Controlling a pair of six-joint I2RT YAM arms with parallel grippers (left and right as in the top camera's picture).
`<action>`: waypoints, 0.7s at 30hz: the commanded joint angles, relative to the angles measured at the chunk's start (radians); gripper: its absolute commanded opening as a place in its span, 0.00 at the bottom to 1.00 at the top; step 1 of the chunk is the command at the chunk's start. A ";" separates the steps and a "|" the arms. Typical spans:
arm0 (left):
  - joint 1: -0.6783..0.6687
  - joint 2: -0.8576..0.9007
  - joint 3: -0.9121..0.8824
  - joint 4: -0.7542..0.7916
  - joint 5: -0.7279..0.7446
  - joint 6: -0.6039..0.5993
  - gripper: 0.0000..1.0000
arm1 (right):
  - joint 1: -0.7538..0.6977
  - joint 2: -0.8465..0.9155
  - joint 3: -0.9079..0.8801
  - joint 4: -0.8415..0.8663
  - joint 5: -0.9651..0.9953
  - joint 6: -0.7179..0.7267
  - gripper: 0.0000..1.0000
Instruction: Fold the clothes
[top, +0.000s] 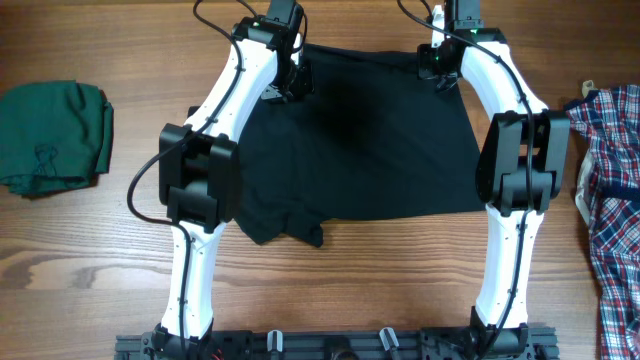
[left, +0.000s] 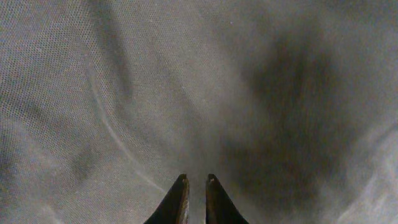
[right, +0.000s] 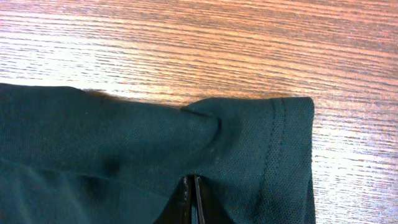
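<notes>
Shirt (top: 370, 140) lies on table (top: 330, 290) as one wide dark sheet. It stretches btwn the two hands and from them back toward the robot's base. L hand (top: 287, 82) sits at the far corner on its side, R hand (top: 440, 68) at the other far corner.

R hand: closed tight on the shirt, cloth puckered right at the tips. Stitched hem (right: 292, 124) is just beside them, bare wood beyond.

L hand: fingers (left: 179, 202) narrow, only a slit btwn them, cloth filling everything ahead. It's closed, but can't tell if any fabric is actually pinched.

Progress, my read: early. Shirt is roughly flat, w/ soft ripples ahead of the L hand and a bunched lump at the edge farthest from both hands, L side. No neat packet yet. Can't tell if a fold is already in, since collar, logo and label don't show.

Left to do, prob.: bring the far edge over, fold again to a compact stack, sort out the lump.

Green garment (top: 50, 135) lies well outside the L hand, plaid cloth (top: 610, 200) well outside the R hand. Neither is touched.
</notes>
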 joint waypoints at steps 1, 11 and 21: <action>-0.005 0.021 0.001 0.003 -0.014 -0.003 0.04 | 0.000 0.022 0.000 0.009 0.013 0.010 0.04; -0.029 0.100 -0.070 0.124 -0.018 -0.003 0.04 | 0.000 0.019 0.000 -0.029 -0.040 0.037 0.04; -0.035 0.105 -0.070 0.138 -0.018 -0.003 0.04 | 0.000 0.035 -0.002 0.017 -0.010 0.060 0.04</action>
